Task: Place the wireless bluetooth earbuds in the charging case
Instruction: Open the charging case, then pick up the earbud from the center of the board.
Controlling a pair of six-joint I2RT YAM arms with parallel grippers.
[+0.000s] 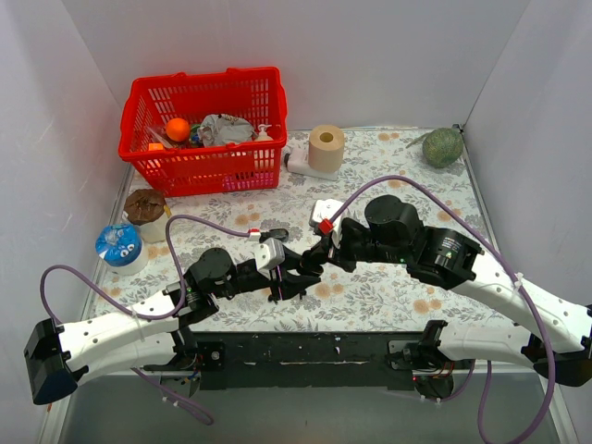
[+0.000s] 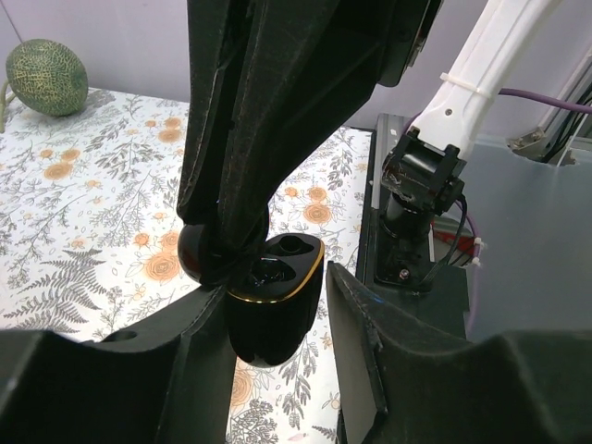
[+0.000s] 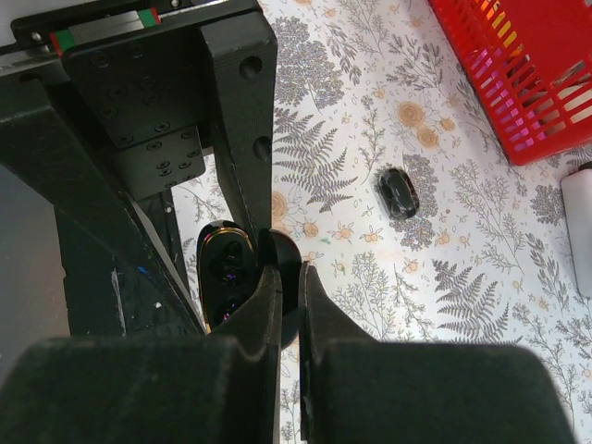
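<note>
The black charging case [image 2: 273, 319] with a gold rim sits open between my left gripper's [image 2: 277, 283] fingers, held above the floral table; it also shows in the right wrist view [image 3: 225, 273]. Its round lid [image 2: 197, 254] stands open on the left. One slot [image 2: 291, 245] looks empty; the other is dark with glints. My right gripper [image 3: 289, 268] is shut, its tips down at the lid and the near slot. In the top view the two grippers meet, left [image 1: 289, 277] and right [image 1: 313, 257]. I can make out no earbud; whatever is between the right tips is hidden.
A small shiny black oval object [image 3: 399, 192] lies on the cloth toward the red basket [image 1: 203, 129]. A tape roll [image 1: 326, 146], a green melon [image 1: 442, 146], a brown-lidded cup [image 1: 145, 208] and a blue-white tub [image 1: 120, 245] stand around the edges.
</note>
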